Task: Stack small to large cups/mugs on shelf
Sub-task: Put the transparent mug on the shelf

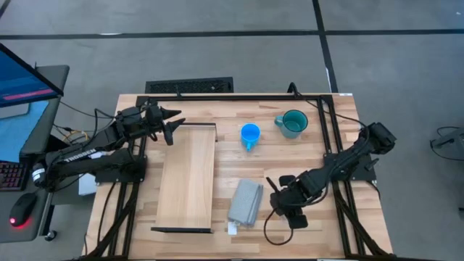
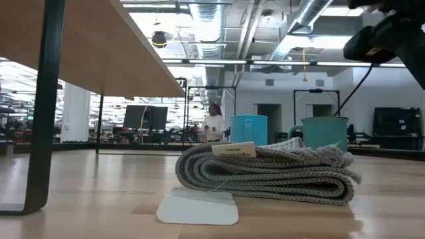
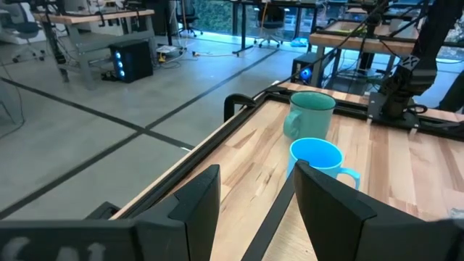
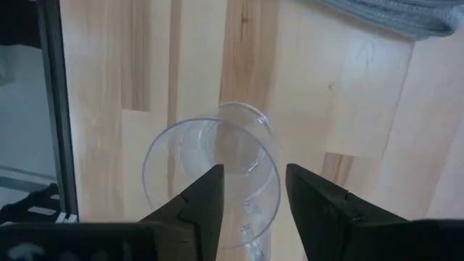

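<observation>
Hovering over the clear cup [image 4: 212, 174], the right gripper [image 4: 254, 206] has its fingers spread apart, gripping nothing, near the grey cloth [image 1: 245, 202]. The left gripper [image 1: 172, 124] waits with released fingers at the shelf's [image 1: 187, 179] far end. The blue mug [image 1: 249, 135] and teal mug [image 1: 293, 124] stand on the surface [image 1: 319, 239] beyond.

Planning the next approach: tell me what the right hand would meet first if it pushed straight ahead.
Most likely the clear cup: the right hand, open, points down at its rim, one finger overlapping the mouth. Depth is hard to judge.
</observation>
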